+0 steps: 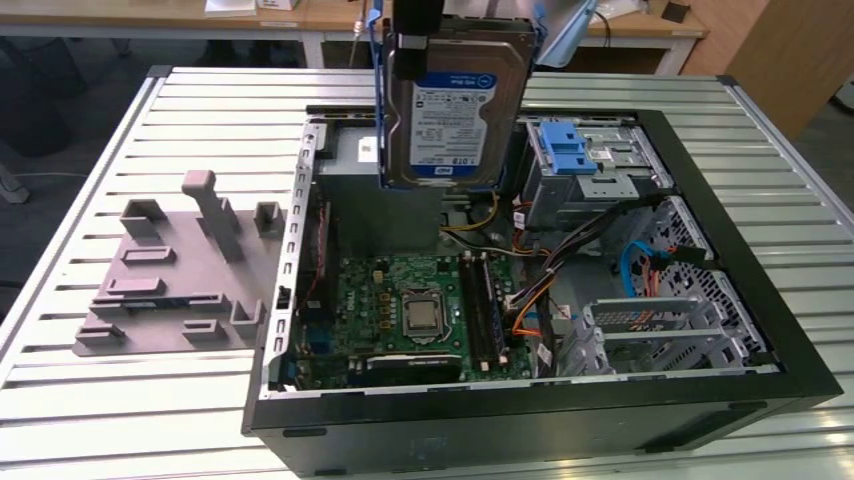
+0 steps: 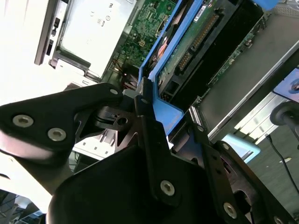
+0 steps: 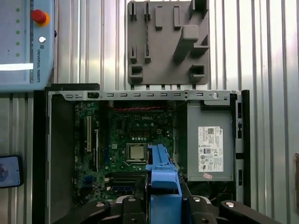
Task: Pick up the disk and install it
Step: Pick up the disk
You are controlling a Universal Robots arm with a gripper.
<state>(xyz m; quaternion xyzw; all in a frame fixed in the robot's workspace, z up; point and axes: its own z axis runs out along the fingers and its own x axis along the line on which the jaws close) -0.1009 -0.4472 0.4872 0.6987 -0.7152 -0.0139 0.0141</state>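
Disk in the exterior view hangs upright, label toward the camera and blue bracket framing it. It is lifted clear above the far part of the open computer case, with the motherboard lower and nearer. Drive cage with a blue latch sits just beside the disk on the exterior view's right. Grey holder lies well apart on the slatted table at the exterior view's left, nothing resting in it. Second wrist view: gripper is clamped on the end of the blue bracket, 2 fingers pressed against it from either side. The disk's circuit-board face and connector row run away toward the case. First wrist view: the bracket's end sits between the fingers, and below it are the motherboard, the power supply with its white sticker, and the holder on the table outside the case wall. Judgement: the pick is done, the disk is being carried, and the install is not yet made. Doing this well calls for a firm hold, since the grip is on plastic that may flex and let the drive swing. Disk should be plumb and square to the cage, travel slow, clear of the loose cables and sheet-metal edges, with 0 contact on the board.
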